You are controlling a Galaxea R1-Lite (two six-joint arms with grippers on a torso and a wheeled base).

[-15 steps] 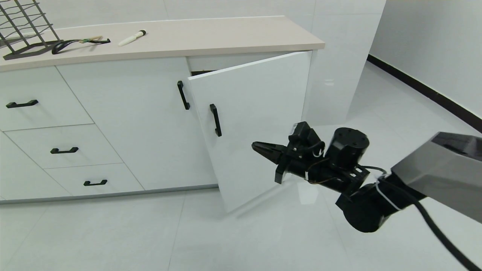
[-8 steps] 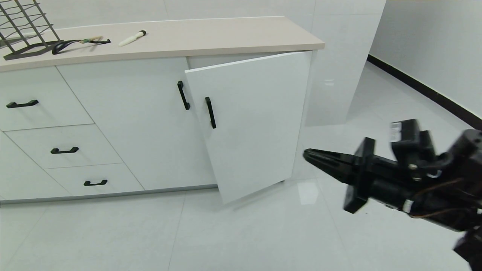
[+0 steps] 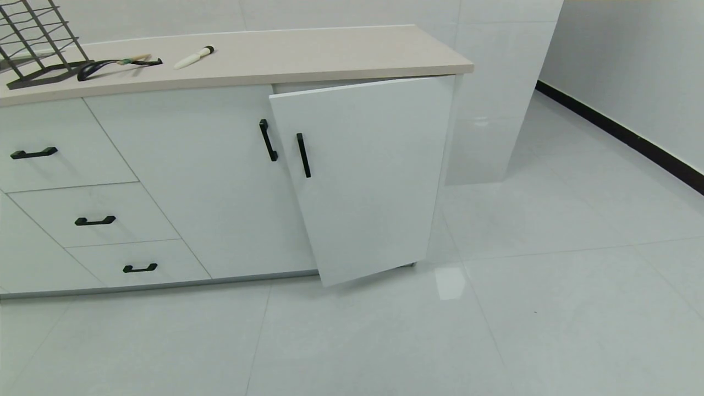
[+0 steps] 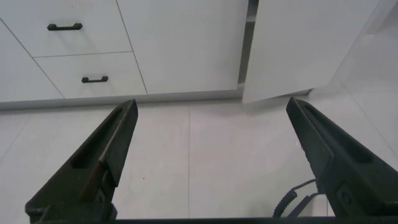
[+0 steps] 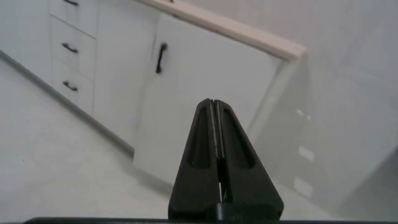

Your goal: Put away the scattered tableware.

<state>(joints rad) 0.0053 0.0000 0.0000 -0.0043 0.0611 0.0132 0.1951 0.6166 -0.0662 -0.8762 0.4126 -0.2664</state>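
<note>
The white utensil (image 3: 193, 56) lies slantwise on the counter (image 3: 330, 49), dark tip toward the wall. The left gripper (image 4: 211, 106), fingers spread, hangs over the floor (image 4: 199, 162); the right gripper (image 5: 212, 109), fingers pressed together, faces the door (image 5: 205, 93).

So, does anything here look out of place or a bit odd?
Yes. The right cabinet door hangs ajar, not flush with the left door. On the countertop, a white-handled utensil and a black utensil lie loose beside the wire rack rather than put away.
</note>
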